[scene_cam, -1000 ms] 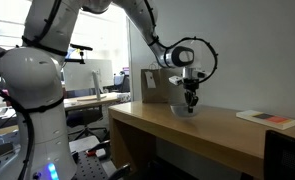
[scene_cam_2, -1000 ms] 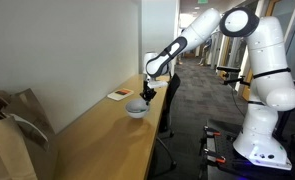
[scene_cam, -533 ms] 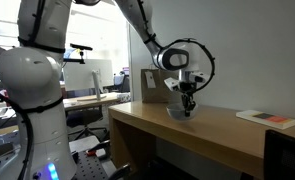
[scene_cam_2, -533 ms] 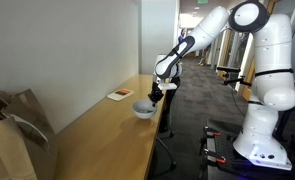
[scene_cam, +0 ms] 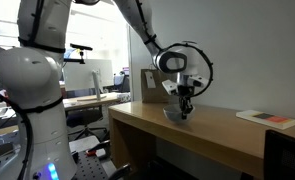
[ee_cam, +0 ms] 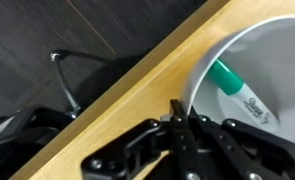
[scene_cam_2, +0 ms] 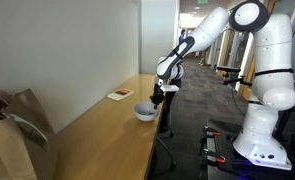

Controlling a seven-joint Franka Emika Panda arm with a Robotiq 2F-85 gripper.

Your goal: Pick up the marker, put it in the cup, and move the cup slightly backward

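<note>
Light grey bowl-shaped cup (scene_cam: 177,114) is sitting on the pale wooden table (scene_cam: 222,135) in an exterior view, and your black gripper (scene_cam: 185,106) is reaching down onto its rim. The jaws are standing nearly closed. A flat white-and-red book (scene_cam: 266,119) is lying well apart, further along the table.

In an exterior view from the far end, the gripper (scene_cam_2: 156,99) is hanging over the edge-side rim of the cup (scene_cam_2: 144,111). The cup is sitting near the open edge of the table (scene_cam_2: 92,140). The marker isn't showing at this range.

Wrist view: a slim green marker (ee_cam: 227,78) with a white label is lying inside the cup (ee_cam: 272,50), leaning on its wall. The gripper (ee_cam: 176,108) is looking pinched together on the rim, so I'm reading it as clamped on the cup. The table (ee_cam: 127,100) edge is running just beside the bowl, with floor below.

Risks: you're holding a round-based bowl by a thin rim pinch.
- Dragging fast could be tipping it and rolling the marker out.
- The pinch could be slipping off the rim.
- Any drift toward the edge could be sending it off the table.

Slide it low and slow, away from the edge.
</note>
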